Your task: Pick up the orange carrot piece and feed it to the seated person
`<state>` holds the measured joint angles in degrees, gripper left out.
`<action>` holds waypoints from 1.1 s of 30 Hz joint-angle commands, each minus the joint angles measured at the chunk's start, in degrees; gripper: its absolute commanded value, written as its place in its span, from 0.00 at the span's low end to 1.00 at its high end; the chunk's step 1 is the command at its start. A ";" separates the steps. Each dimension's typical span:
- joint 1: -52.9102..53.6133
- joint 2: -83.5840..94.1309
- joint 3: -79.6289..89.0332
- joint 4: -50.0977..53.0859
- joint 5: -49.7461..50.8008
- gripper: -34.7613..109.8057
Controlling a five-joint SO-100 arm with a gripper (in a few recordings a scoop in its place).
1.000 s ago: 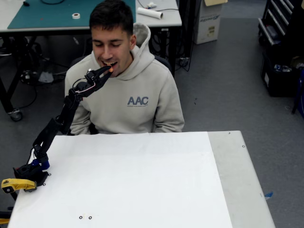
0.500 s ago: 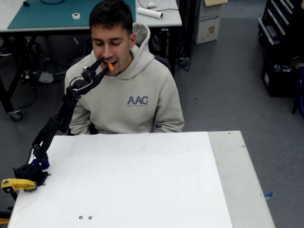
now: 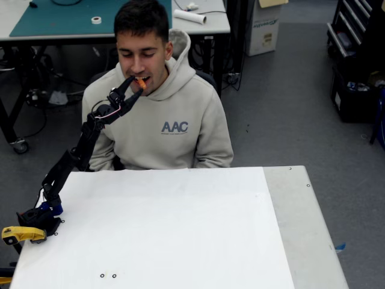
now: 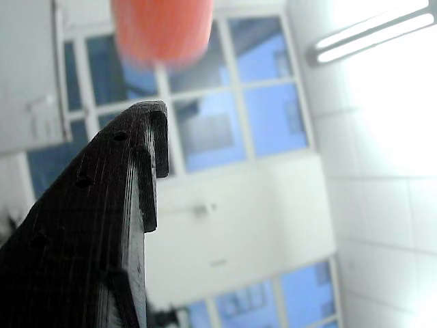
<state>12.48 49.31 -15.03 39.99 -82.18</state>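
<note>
White table (image 3: 180, 229) in the fixed view, grey strip (image 3: 307, 229) along its right side, black arm base (image 3: 37, 220) at the left edge, yellow tool (image 3: 21, 233) just beside the base, two small black rings (image 3: 107, 276) near the front edge

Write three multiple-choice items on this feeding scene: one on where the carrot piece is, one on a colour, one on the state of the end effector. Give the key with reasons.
1. Where is the orange carrot piece?
A. On the white table
B. At the seated person's mouth
C. On the floor

2. What colour are the hoodie's letters?
A. Red
B. Blue
C. Green

3. What is the state of the end effector?
A. Open, fingers spread beside the carrot
B. Shut flat on the table
C. Folded back at the arm's base

Key: 1 B, the orange piece sits between the lips in the fixed view. 2 B, "AAC" reads blue on the chest. 3 A, both black fingers stand apart by the mouth.
</note>
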 commanded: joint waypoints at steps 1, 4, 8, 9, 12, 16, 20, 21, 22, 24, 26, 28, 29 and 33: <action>4.22 2.81 -4.31 -0.62 -0.26 0.49; 7.29 2.64 -4.31 -0.62 -0.18 0.49; 9.93 2.64 -4.22 -0.53 -0.70 0.49; 10.46 2.64 -4.22 -0.53 -0.79 0.49; 11.51 2.64 -4.22 -0.53 -0.79 0.47; 11.25 2.64 -4.22 -0.53 -0.26 0.37; 10.90 2.64 -4.22 -0.53 -0.18 0.22; 10.90 2.64 -4.22 -0.53 -0.18 0.20; 10.90 2.64 -4.22 -0.53 -0.18 0.22; 10.90 2.72 -4.13 -0.53 -0.09 0.24; 10.99 2.72 -4.13 -0.53 -0.09 0.23; 10.90 2.72 -4.13 -0.44 -0.09 0.22; 10.90 2.72 -4.04 -0.44 -0.09 0.22; 10.90 3.52 0.53 -0.44 0.00 0.22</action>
<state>22.85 49.31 -15.03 39.99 -82.18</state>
